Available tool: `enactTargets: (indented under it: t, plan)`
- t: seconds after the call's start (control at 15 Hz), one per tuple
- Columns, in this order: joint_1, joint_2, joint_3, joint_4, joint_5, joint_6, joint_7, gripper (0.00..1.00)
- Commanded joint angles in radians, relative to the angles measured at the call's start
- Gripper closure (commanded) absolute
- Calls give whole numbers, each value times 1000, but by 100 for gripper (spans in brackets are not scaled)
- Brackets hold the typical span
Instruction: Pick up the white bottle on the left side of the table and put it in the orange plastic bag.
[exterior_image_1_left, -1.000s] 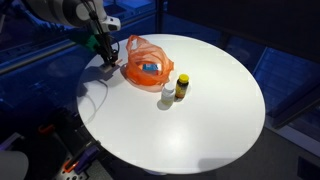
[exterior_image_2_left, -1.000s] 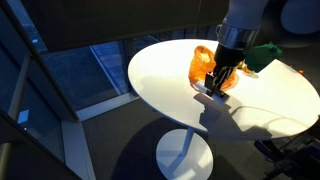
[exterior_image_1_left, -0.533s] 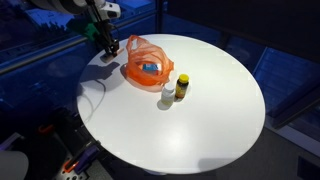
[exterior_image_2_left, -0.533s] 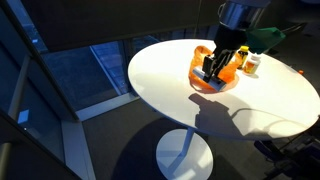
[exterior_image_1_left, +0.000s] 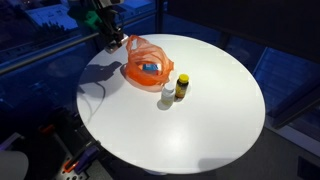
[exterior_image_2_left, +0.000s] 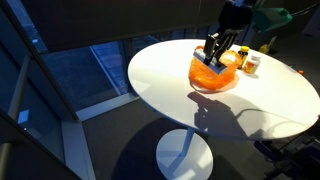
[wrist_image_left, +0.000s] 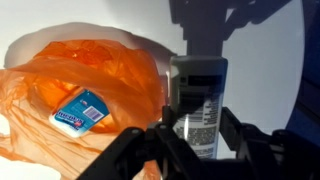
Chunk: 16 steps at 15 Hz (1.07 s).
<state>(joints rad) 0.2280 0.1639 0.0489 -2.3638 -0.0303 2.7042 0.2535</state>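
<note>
In the wrist view, my gripper is clamped on the white bottle. My dark fingers press in on either side of its lower body, and its printed label faces the camera. Just beside the bottle lies the orange plastic bag, crumpled on the white table, with a blue-and-white packet showing inside it. The bottle's edge overlaps the bag in this picture, but I cannot tell whether they touch.

In an exterior view, my gripper hangs above the far rim of the round table, up off the surface and just beside the bag. The bottle in my grasp is too small to make out here. On the bag's other side, near it, stand a small white jar and a yellow-capped bottle, close together.

In an exterior view from the opposite side, my gripper is raised in front of the bag, fingers pointing down, with the table spreading out below.
</note>
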Motion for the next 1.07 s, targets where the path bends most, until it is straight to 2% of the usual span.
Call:
enactTargets:
  t: [0.0, 0.47, 1.0]
  plan:
    - [-30, -54, 11, 10, -5, -39, 11, 75]
    - [-80, -80, 2, 17, 10, -38, 12, 75]
    - [-121, -43, -25, 41, -8, -41, 58, 75]
